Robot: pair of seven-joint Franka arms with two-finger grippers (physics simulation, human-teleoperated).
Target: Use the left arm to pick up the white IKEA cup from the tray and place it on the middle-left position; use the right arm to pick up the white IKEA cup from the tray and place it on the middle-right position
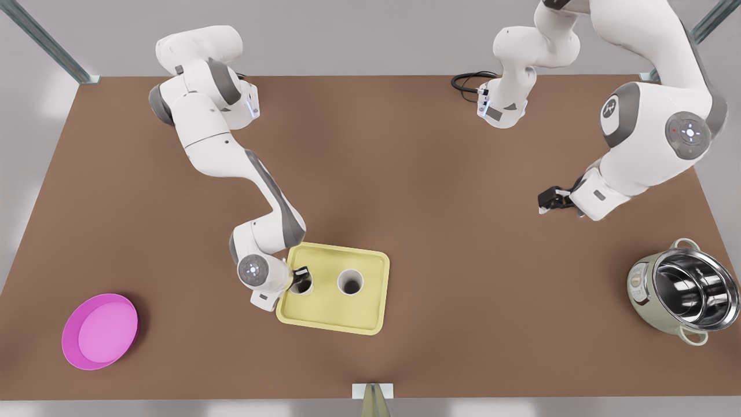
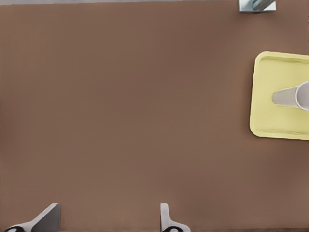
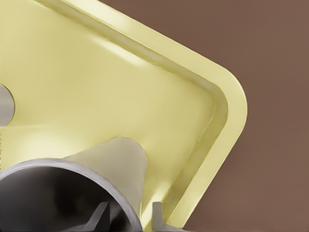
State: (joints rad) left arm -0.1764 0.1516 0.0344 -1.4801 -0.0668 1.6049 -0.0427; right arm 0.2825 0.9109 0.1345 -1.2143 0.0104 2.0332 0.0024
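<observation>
We see two white cups standing in the yellow tray (image 1: 370, 315). One cup (image 1: 302, 285) is on the side of the tray at the front view's left. The other cup (image 1: 350, 282) stands in the middle.

The right gripper (image 1: 301, 273) is down at the first cup. Its two fingers are apart. One finger (image 3: 99, 216) is inside the cup and one is outside, with the thin wall between them. They do not look pinched on it yet.

The left gripper (image 1: 551, 200) waits over bare table (image 1: 440, 191), well away from the tray. Its fingers are wide apart.

We think the cups are light, hard and smooth, so they may slip or tip. The wall at the rim looks like a good place to pinch, and a gentle pinch should do.

The front view shows us both arms, both cups, a pink dish (image 1: 99, 331) and a shiny pot (image 1: 686, 292). The right wrist view shows us up close how the fingers sit over the cup's rim (image 3: 63, 166). The left wrist view shows the left gripper's open fingers (image 2: 46, 220) and the tray far off to one side.
</observation>
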